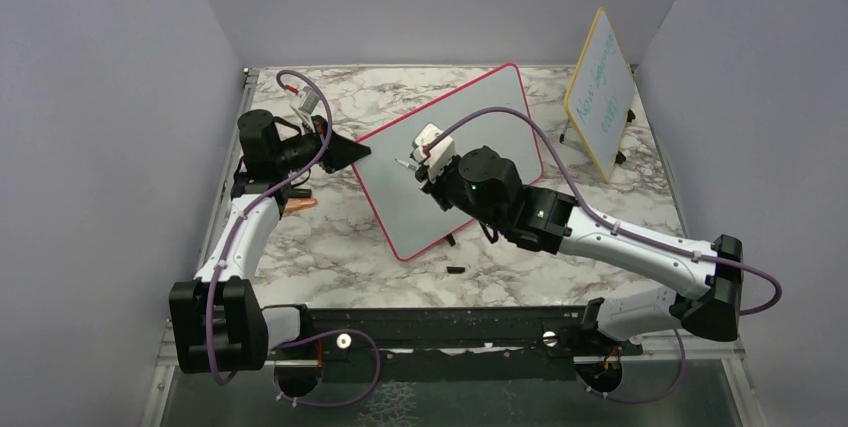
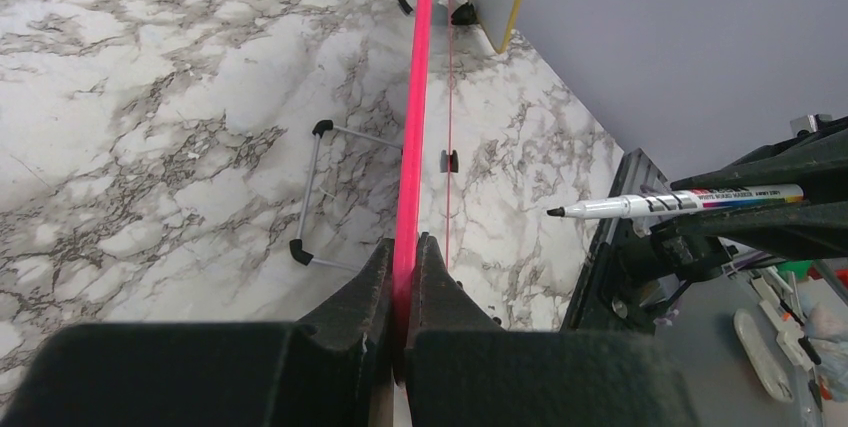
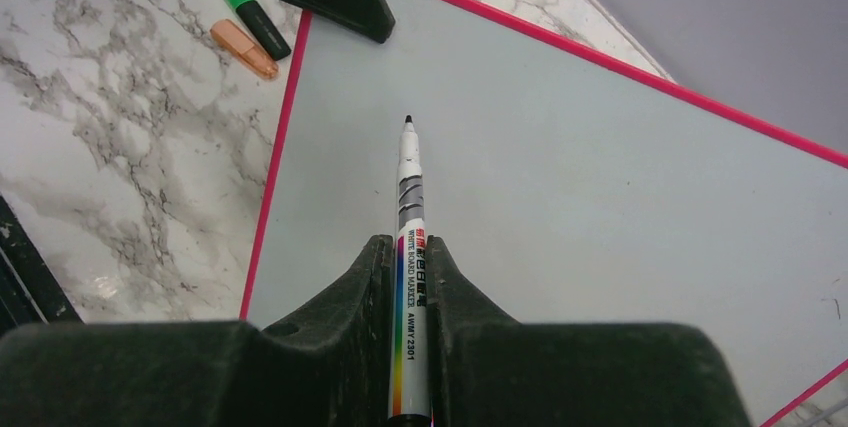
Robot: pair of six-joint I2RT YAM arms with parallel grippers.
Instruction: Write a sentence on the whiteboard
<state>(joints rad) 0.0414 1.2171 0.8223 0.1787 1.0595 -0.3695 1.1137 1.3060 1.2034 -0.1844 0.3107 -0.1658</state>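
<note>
Two grips noted. Left gripper (image 2: 405, 247): jaws clamped tight on the pink frame edge of the whiteboard (image 1: 400, 202). Right gripper (image 3: 408, 247): jaws closed narrow on the marker (image 3: 409, 197) at mid-barrel, cap off.

The whiteboard extends away from the left jaws, and its long axis appears to run straight ahead of them. Its writing face lies below the right jaws and is blank where visible.

Judged a thin, stiff, light panel with a slick face. The frame edge is the sound hold, though a one-edge grip may let it pivot under pen pressure.

The marker axis runs straight out of the right jaws, tip pointing toward the left jaws. Tip contact with the face cannot be confirmed.
</note>
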